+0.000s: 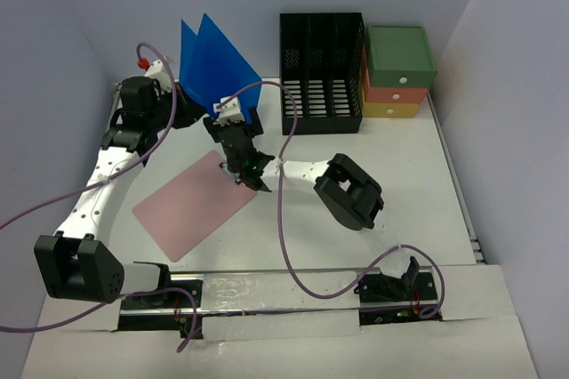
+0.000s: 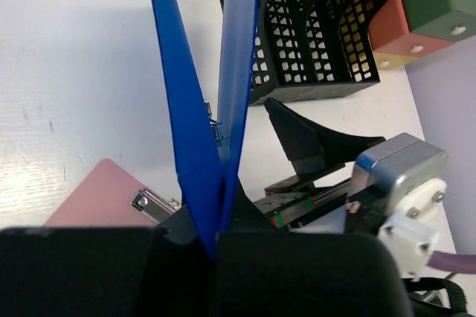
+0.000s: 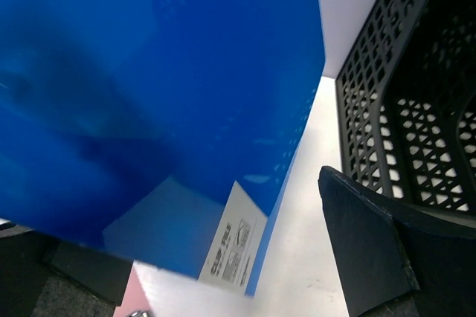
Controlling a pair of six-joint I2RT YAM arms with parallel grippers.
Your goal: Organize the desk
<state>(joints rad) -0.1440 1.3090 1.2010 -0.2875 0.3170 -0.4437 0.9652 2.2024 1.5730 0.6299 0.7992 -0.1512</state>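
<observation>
On the white desk (image 1: pixel 400 157), sorting looks barely begun: the slots of the black file rack (image 1: pixel 322 76) at the far edge look empty. Blue folder (image 1: pixel 213 63) is upright left of the rack, its spine pinched in the left claw (image 2: pixel 212 239). Pink clipboard (image 1: pixel 196 203) lies flat mid-desk. Right claw (image 1: pixel 238 121) gapes beside the folder, gripping nothing.

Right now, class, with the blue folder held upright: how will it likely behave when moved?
Probably floppy: the blue folder splays into a V above the left pincer. Likely light, as one pinch holds it up. Glossy surface may slip.
</observation>
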